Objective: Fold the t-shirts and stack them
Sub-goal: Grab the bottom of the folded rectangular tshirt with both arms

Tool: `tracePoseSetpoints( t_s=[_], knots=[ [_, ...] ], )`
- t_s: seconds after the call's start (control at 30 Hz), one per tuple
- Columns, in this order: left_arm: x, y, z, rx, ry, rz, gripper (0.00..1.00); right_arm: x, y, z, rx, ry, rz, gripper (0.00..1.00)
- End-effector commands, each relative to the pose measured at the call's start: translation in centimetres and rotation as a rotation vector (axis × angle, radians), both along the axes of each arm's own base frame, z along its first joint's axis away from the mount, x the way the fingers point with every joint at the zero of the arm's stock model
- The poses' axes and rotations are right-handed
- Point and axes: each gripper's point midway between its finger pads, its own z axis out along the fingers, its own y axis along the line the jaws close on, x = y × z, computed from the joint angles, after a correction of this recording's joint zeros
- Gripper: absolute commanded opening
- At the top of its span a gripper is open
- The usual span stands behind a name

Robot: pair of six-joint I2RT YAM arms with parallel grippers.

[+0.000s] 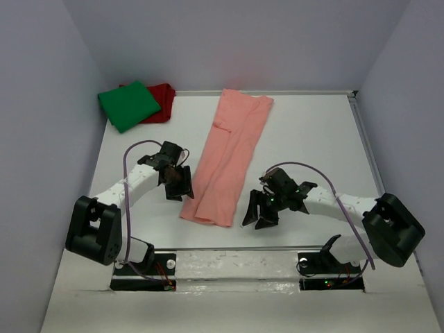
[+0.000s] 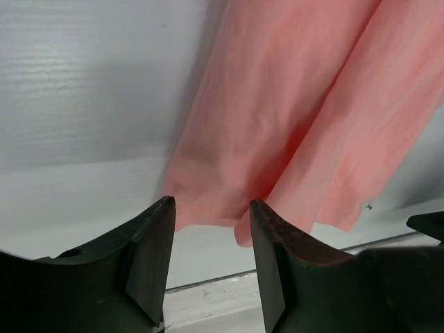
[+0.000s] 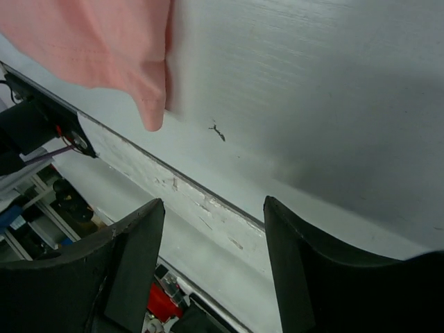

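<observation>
White tabletop holds a bright green tee at upper left, seemingly overlapping a dark red tee. The left gripper, jaws apart and empty, sits just beside the salmon-pink tee, a long central strip; the right gripper gapes empty at its lower right.

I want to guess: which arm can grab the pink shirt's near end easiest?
Probably left: the left gripper is open beside the pink shirt, facing its hem; the right gripper is farther off.
</observation>
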Motion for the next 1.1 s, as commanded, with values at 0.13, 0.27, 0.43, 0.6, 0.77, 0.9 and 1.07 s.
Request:
tracePoseSetpoints(
  t_s=[0.13, 0.27, 0.43, 0.6, 0.77, 0.9, 1.07],
  knots=[
    [-0.7, 0.1, 0.9, -0.032, -0.027, 0.025, 0.57, 1.9, 3.4, -0.2, 0.074, -0.094, -0.116, 0.65],
    [-1.4, 0.5, 0.4, -0.012, 0.012, 0.085, 0.57, 2.2, 5.2, -0.9, 0.066, -0.099, -0.099, 0.65],
    [-2.2, 0.8, 0.0, -0.025, 0.018, 0.167, 0.57, 2.4, 7.6, -1.1, 0.086, -0.107, -0.066, 0.65],
    [-2.2, 0.6, -0.1, -0.042, 0.027, 0.205, 0.57, 2.8, 8.4, -1.2, 0.085, -0.117, -0.057, 0.64],
    [-1.8, 0.6, -0.2, -0.038, 0.030, 0.221, 0.57, 3.1, 8.8, -1.2, 0.084, -0.121, -0.048, 0.16],
    [-1.8, 0.7, -0.4, -0.027, 0.040, 0.222, 0.57, 3.1, 8.6, -1.4, 0.060, -0.115, -0.045, 0.04],
    [-1.9, 0.8, -0.8, -0.016, 0.066, 0.223, 0.57, 3.1, 8.3, -1.4, 0.027, -0.114, -0.036, 0.00]
  ],
)
